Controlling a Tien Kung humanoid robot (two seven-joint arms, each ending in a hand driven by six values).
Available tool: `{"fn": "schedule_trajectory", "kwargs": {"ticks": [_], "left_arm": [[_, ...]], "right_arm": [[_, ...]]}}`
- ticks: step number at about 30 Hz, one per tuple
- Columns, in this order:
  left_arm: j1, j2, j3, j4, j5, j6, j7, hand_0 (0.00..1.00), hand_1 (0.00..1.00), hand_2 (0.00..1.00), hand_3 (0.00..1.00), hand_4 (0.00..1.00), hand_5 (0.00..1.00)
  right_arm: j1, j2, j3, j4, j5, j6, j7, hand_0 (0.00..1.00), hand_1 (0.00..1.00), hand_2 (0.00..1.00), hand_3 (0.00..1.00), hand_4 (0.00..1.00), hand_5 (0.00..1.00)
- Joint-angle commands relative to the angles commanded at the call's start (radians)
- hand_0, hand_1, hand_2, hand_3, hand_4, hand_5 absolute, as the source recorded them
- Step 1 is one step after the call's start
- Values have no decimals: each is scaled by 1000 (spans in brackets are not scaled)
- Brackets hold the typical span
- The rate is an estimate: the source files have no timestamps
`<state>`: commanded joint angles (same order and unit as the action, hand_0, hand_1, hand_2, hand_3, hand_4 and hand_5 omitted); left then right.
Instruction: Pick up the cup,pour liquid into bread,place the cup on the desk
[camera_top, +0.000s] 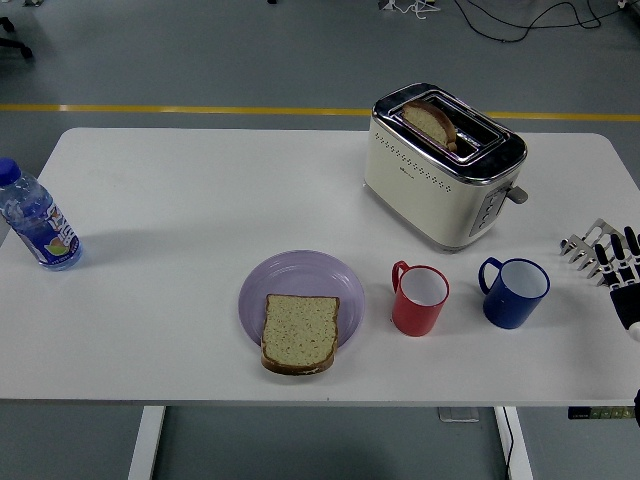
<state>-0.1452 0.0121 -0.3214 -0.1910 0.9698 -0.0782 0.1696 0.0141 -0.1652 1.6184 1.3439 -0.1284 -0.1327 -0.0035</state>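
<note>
A red cup (420, 299) stands upright near the table's front, handle to its left. Just right of it is a blue cup (514, 292), also upright with its handle on the left. A slice of bread (299, 333) lies on the front part of a lilac plate (300, 272), left of the red cup. My right hand (622, 275) is at the picture's right edge, well right of the blue cup, fingers spread and holding nothing. The left arm does not show.
A cream toaster (444, 164) with a slice of bread (431, 123) in its slot stands behind the cups. A small water bottle (35, 220) stands at the table's left edge. A metal rack (585, 243) lies beside my right hand.
</note>
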Motion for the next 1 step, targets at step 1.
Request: {"fn": "schedule_trajectory", "kwargs": {"ticks": [1], "left_arm": [[-1, 0, 0, 0, 1, 0, 0, 668, 735, 737, 631, 396, 998]], "right_arm": [[0, 0, 0, -1, -1, 0, 0, 602, 543, 611, 594, 613, 49]]}}
